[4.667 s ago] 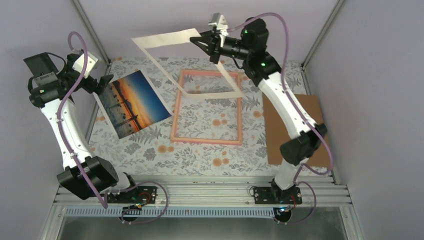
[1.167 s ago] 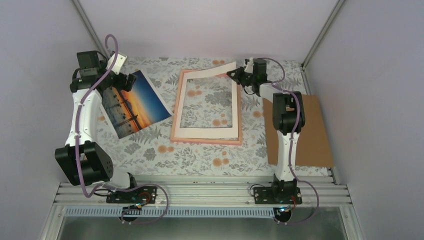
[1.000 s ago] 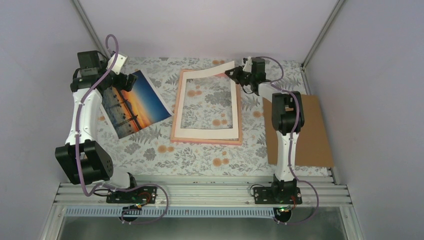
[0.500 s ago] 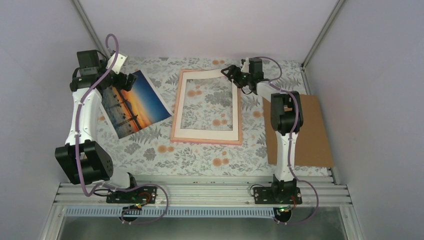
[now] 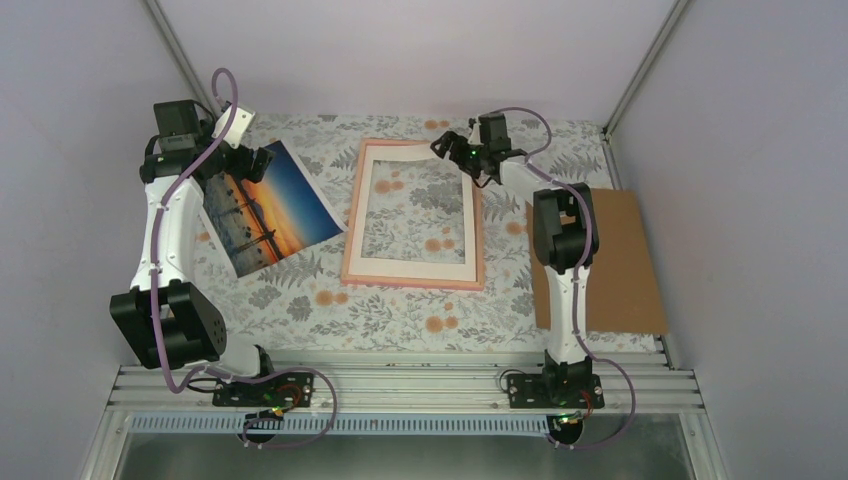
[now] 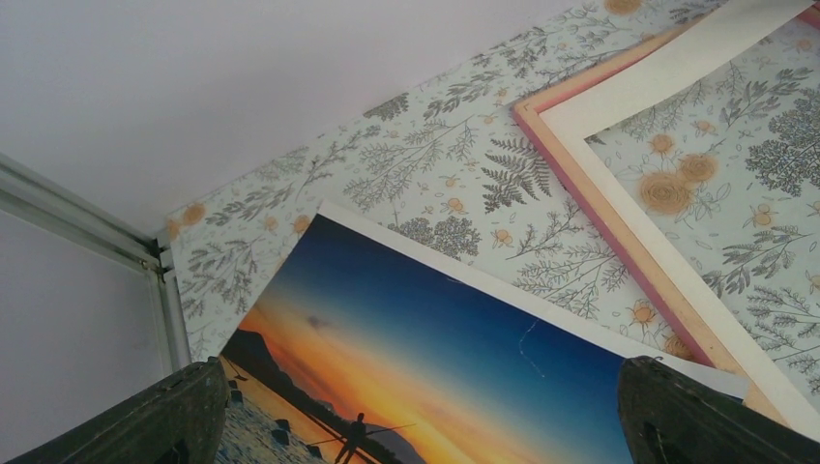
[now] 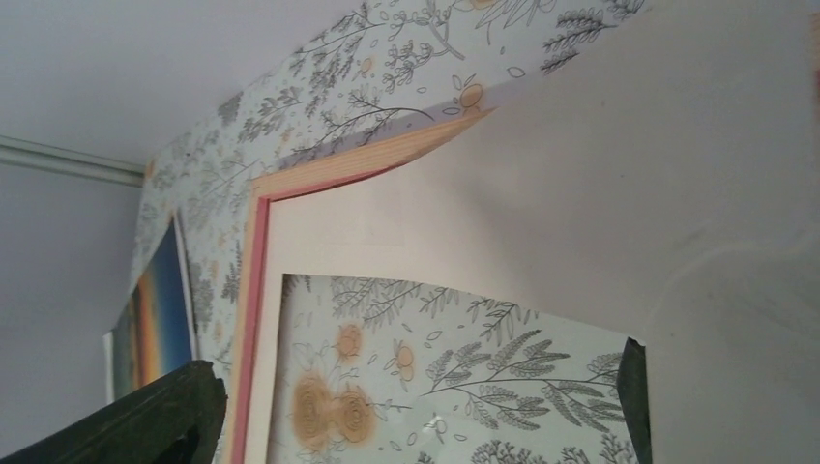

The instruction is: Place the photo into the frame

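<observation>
The glossy sunset photo lies askew on the floral bench, left of the pink frame; left tool and right tool both gape wide, released and holding nothing.

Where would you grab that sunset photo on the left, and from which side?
Probably the far corner of the photo, approached from the left side by the open left gripper above it. The sheet lies flat and thin, so only an edge can be pinched, and that corner is clear of the frame.
</observation>
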{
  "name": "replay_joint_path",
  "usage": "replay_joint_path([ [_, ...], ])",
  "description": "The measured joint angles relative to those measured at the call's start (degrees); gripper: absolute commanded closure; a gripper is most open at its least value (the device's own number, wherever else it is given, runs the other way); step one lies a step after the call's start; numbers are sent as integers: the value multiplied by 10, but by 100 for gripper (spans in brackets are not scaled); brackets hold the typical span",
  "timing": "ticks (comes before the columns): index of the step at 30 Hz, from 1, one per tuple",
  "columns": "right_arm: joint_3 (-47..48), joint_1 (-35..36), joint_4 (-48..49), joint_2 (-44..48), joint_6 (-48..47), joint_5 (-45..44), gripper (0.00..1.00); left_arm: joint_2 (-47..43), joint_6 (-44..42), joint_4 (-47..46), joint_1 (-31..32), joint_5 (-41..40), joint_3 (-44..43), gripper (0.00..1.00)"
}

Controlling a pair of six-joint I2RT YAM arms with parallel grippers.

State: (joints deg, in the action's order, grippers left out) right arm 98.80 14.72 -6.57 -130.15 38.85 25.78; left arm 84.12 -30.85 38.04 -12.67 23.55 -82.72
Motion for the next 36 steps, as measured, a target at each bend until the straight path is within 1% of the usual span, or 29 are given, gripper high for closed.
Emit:
replay_joint_path([
  [5, 14, 7, -36, 8, -26, -45, 0, 0, 0, 0, 0, 0, 0, 0],
  [14, 26, 14, -81, 17, -66, -100, 0, 0, 0, -3, 0, 4, 1, 0],
  [25, 28, 14, -114, 19, -102, -140, 0, 0, 0, -21, 0, 5, 8, 0],
  [36, 28, 14, -125, 26, -125, -163, 0, -1, 0, -23, 0, 2, 15, 0],
])
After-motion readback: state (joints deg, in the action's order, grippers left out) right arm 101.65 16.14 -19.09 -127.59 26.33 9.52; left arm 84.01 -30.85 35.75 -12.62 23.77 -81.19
